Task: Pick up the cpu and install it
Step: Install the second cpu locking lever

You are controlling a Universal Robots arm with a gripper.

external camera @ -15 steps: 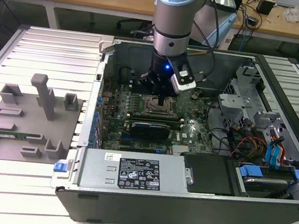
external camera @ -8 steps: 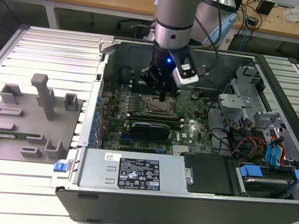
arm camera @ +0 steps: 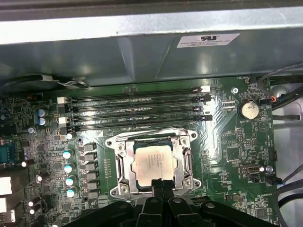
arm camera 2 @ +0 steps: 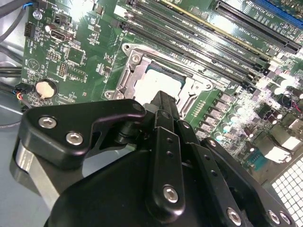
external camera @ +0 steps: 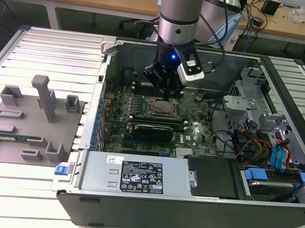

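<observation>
The cpu [arm camera: 154, 164], a silvery square chip, lies flat inside the metal-framed socket [arm camera: 120, 163] on the green motherboard [arm camera: 227, 156]. In the second wrist view the cpu [arm camera 2: 156, 85] shows as a bright square in the socket frame [arm camera 2: 130, 66]. My gripper [arm camera: 161, 185] hangs just above the cpu's edge, its two black fingers pressed together with nothing between them. In the exterior view the gripper [external camera: 166, 95] points down at the socket [external camera: 161, 109] inside the open computer case [external camera: 83, 139].
Memory slots [arm camera: 137, 113] run beside the socket, and a coin battery [arm camera: 249, 109] sits nearby. A power supply [external camera: 134, 175] fills the case front, cables and drive bays [external camera: 263, 154] its right. A grey fixture tray [external camera: 31, 116] with a green memory stick [external camera: 6, 137] lies left of the case.
</observation>
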